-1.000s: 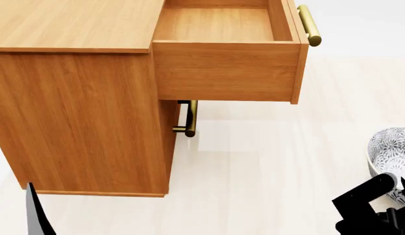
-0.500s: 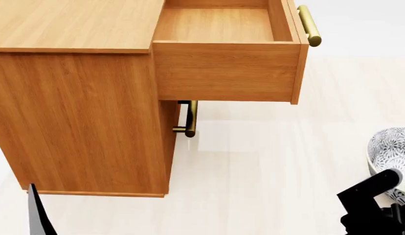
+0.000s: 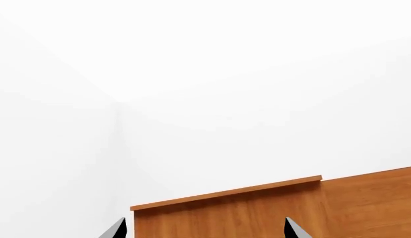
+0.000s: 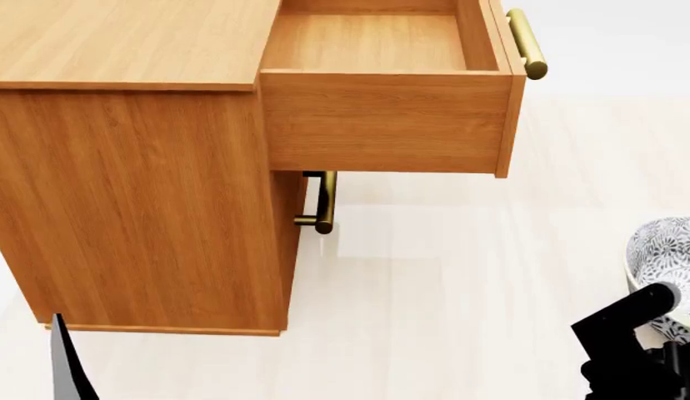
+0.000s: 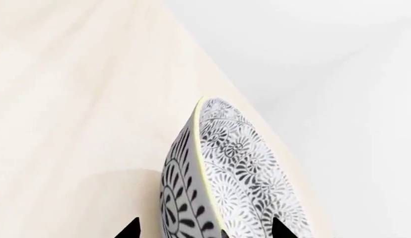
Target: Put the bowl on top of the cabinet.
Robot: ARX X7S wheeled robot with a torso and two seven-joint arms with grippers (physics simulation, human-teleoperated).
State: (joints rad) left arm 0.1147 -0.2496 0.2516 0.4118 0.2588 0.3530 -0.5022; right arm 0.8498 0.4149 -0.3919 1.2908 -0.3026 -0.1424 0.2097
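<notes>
From the left wrist camera only the cabinet shows, its top edge ahead of the left gripper, whose two finger tips stand apart with nothing between them — no bowl here. From the head camera the bowl sits at the far right edge, touching the right gripper, well right of the cabinet's flat top — the right arm is plainly the nearer. The right wrist camera shows the bowl's rim edge-on between the two spread tips; whether they grip it, I cannot tell.
</notes>
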